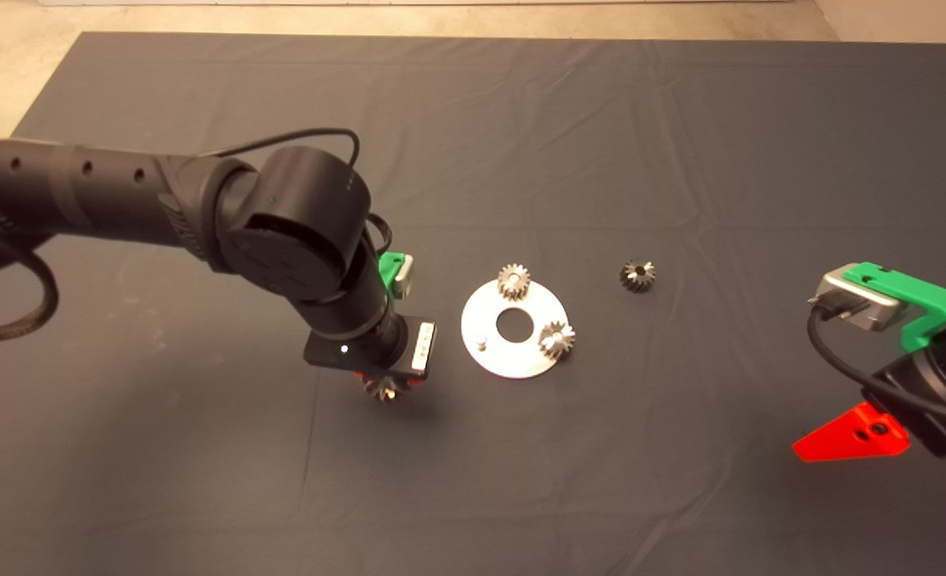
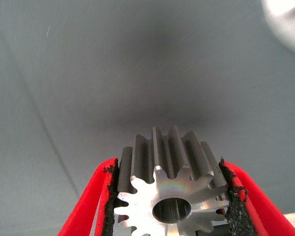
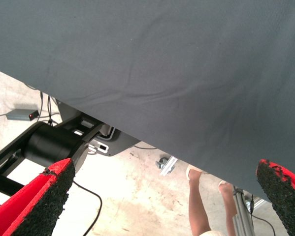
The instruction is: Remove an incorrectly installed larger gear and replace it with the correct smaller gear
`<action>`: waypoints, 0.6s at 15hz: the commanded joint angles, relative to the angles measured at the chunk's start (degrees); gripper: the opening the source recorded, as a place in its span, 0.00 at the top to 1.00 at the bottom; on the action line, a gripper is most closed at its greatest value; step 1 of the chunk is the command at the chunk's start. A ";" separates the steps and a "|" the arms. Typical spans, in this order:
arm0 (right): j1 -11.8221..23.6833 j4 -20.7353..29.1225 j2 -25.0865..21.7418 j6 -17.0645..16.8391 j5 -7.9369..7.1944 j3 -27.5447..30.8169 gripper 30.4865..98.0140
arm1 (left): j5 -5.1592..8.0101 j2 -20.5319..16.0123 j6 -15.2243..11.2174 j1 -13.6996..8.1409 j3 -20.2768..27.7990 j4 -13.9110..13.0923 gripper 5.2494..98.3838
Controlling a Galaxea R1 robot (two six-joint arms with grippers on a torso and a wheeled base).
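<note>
Reaching in from the left edge of the head view, the left arm bends down at its wrist so that the left gripper (image 1: 390, 384) points at the mat (image 1: 600, 480), just left of the disc (image 1: 512, 352). Its jaws are clenched on the larger gear (image 2: 173, 196): the wrist view shows both black pads (image 2: 111, 196) pressed against the teeth on opposite sides, the bright face and centre hole turned toward the camera. From above, only a few teeth peek out under the wrist. Whether the gear rests on the mat or hangs just above it cannot be told.

On the disc, two small silver gears stand, one (image 1: 513, 281) at the far rim and one (image 1: 557, 338) at the right rim, with a bare pin (image 1: 480, 341) near the left rim. The smaller gear (image 1: 637, 275) lies on the mat to the right of the disc, apart from it.

At the lower right edge the right gripper (image 1: 852, 440) waits, jaws wide apart and empty; past its fingers (image 3: 44, 201) its wrist view shows the mat's edge, the floor and a person's legs (image 3: 199, 206).
</note>
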 commanded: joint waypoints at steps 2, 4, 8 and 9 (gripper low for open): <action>1.19 1.76 -0.05 -0.20 0.14 0.28 0.00 | 7.73 -0.44 -0.39 6.27 1.04 5.53 0.59; 1.19 1.76 -0.05 -0.20 0.08 0.28 0.00 | 7.73 -0.35 -0.39 6.27 1.00 5.59 0.59; 1.19 1.76 -0.14 -0.20 0.13 0.28 0.00 | 7.73 -0.09 -0.39 7.15 0.69 7.11 0.59; 1.19 1.85 -0.14 -0.20 0.16 0.28 0.00 | 7.73 -0.09 -0.39 7.24 0.56 7.20 0.59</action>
